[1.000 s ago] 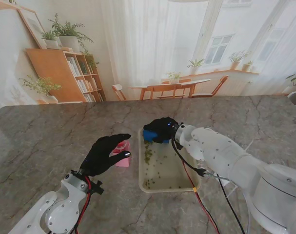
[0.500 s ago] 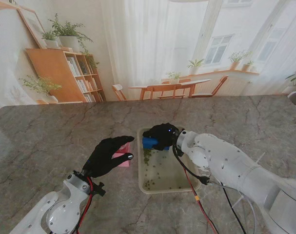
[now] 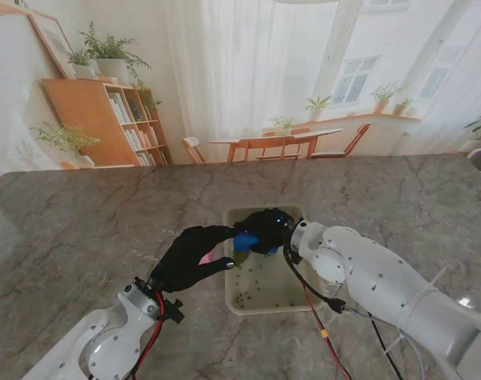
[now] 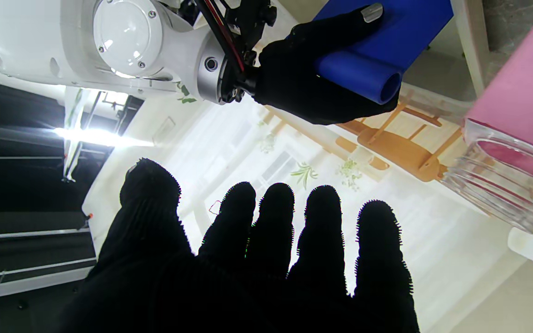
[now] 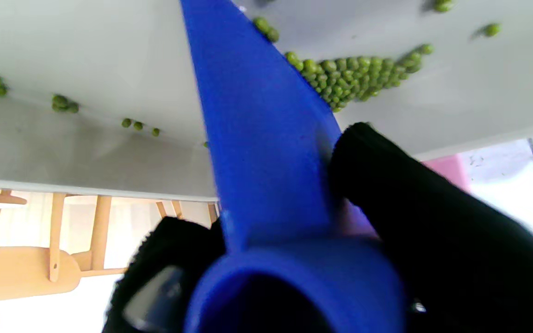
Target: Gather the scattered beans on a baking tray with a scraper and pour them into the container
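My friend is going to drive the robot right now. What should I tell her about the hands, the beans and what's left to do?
Right hand: shut on the blue scraper, blade down in the baking tray.
Left hand: open, holding nothing, hovering beside the tray over the pink-based clear container.
Green beans: one bunch piled against the blade, others scattered across the tray.
Done: scraper picked up, some beans gathered.
Left: gather the strays, then pour them all into the container.

Tray [image 3: 238, 305] at counter [image 3: 82, 214] centre, beans [image 3: 260, 283] in tray, scraper [image 3: 246, 241] at tray's eleven o'clock, container [image 3: 212, 259] at tray's nine o'clock.
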`<state>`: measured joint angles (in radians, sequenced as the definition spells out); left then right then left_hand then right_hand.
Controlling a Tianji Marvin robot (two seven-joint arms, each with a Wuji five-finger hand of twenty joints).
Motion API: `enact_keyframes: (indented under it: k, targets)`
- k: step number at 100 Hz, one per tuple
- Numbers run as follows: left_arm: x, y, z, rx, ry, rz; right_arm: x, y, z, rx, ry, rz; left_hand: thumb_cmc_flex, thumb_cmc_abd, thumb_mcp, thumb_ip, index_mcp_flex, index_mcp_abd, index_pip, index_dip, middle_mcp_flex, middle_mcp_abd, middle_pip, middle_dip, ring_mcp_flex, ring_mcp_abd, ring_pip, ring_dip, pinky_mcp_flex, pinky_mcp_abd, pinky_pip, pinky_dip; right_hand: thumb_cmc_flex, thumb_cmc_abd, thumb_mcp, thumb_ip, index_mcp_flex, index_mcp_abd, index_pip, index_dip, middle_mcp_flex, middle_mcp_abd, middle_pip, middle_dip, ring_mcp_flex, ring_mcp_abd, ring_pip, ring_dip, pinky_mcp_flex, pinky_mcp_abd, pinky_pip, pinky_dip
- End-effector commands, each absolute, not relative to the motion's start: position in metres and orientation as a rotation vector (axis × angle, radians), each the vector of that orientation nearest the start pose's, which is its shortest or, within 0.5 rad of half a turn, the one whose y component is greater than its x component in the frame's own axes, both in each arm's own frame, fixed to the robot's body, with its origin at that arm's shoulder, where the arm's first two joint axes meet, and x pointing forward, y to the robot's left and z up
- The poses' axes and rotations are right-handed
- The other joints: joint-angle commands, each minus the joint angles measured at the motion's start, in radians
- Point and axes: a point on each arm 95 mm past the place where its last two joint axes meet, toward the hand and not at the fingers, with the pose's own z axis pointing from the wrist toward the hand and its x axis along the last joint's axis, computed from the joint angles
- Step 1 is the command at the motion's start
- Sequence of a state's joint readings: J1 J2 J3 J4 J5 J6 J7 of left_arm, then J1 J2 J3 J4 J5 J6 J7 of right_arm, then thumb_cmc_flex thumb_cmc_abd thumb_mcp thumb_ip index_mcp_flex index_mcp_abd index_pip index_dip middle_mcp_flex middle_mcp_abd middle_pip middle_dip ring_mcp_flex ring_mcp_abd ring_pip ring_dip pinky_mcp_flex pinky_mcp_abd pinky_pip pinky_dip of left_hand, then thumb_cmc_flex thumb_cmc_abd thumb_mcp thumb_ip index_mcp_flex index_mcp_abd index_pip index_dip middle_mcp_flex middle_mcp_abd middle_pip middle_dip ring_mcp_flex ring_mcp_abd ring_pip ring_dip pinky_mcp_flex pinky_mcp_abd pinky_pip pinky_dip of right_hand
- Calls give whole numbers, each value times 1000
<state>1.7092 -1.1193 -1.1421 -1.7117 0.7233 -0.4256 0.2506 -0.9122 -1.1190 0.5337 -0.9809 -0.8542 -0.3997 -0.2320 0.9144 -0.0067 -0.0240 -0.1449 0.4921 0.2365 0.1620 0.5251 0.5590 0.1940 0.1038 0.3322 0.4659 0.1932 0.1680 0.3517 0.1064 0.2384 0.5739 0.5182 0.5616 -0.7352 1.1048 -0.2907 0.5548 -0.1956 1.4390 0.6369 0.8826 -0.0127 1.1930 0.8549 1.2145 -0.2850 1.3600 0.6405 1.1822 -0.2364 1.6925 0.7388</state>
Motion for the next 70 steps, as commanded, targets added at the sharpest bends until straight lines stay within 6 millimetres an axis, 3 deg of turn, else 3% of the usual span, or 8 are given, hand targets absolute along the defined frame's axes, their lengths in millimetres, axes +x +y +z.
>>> enact_keyframes:
  k: [1, 70]
  targets:
    - [327, -72, -312, -1159, 1376, -2266, 476, 65, -377, 786, 2085, 1627, 28, 36, -17, 102, 15, -30, -1, 6, 14, -23, 0, 18, 15, -3, 0, 4, 2, 18, 4, 28, 50, -11, 47, -24, 33, -96, 35, -17, 27, 8, 0, 20, 116, -98, -14, -23, 17, -257, 93, 28]
    - [327, -73, -313, -1171, 1401, -2258, 435, 64, -382, 824, 2106, 1697, 26, 35, -15, 102, 16, -30, 0, 4, 14, -23, -1, 16, 17, -3, 0, 3, 4, 20, 2, 30, 48, -20, 49, -25, 41, -109, 36, -24, 36, 4, -12, 25, 118, -97, -15, -17, 18, -257, 95, 35]
